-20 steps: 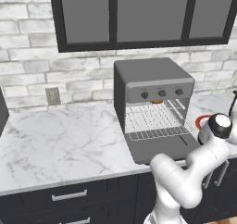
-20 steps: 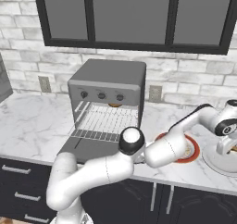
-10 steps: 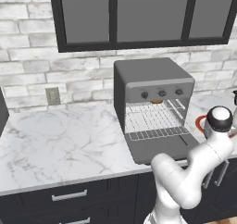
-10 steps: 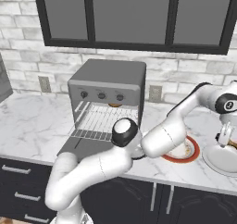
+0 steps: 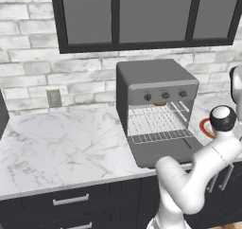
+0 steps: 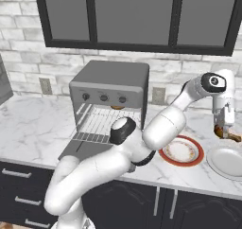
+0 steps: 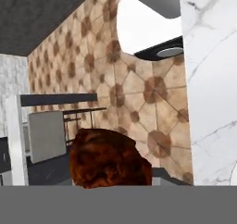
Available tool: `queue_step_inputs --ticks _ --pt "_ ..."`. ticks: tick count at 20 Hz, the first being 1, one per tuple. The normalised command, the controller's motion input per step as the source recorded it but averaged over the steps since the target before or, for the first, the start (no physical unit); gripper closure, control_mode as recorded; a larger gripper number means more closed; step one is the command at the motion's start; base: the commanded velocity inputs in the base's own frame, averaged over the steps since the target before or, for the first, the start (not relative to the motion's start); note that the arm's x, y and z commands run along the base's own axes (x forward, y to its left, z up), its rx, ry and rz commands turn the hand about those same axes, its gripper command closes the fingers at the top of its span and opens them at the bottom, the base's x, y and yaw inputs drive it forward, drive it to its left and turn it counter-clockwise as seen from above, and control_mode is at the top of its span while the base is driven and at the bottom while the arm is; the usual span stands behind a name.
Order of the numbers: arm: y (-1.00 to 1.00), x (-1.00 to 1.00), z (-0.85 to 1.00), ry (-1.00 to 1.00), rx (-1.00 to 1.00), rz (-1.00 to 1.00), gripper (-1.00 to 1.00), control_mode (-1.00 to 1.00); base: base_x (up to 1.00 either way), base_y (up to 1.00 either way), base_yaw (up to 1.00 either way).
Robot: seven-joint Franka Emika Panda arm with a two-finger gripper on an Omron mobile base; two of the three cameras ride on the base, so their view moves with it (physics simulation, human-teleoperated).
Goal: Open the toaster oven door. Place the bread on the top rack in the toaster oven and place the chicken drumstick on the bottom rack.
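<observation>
Marble counter (image 5: 61, 147) w/ brick wall behind; toaster oven (image 6: 109, 88) mid-counter, toaster oven door (image 5: 163, 151) flat open, bread (image 6: 118, 107) inside. Right: red-rimmed plate (image 6: 181, 151), white plate (image 6: 227, 161). Gripper (image 6: 225, 127) clenched round chicken drumstick (image 6: 228, 134) above white plate.
</observation>
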Motion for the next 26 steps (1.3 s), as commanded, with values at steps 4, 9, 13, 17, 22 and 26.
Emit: queue_step_inputs --ticks 4,9,13,17,22,26 --pt "1.0 -0.79 0.09 0.42 -0.23 0.48 1.0 -1.0 0.0 0.0 0.0" --pt "1.0 -0.76 0.21 0.48 -0.2 0.44 1.0 -1.0 0.0 0.0 0.0" --pt "1.0 -0.9 0.13 0.24 -0.21 0.45 1.0 -1.0 0.0 0.0 0.0" --pt "1.0 -0.82 0.22 -0.01 -0.04 0.49 1.0 -1.0 0.0 0.0 0.0" --pt "0.94 -0.38 0.76 -0.01 0.1 0.53 1.0 -1.0 0.0 0.0 0.0" --pt "0.98 -0.12 0.43 0.05 0.2 0.61 1.0 -1.0 0.0 0.0 0.0"
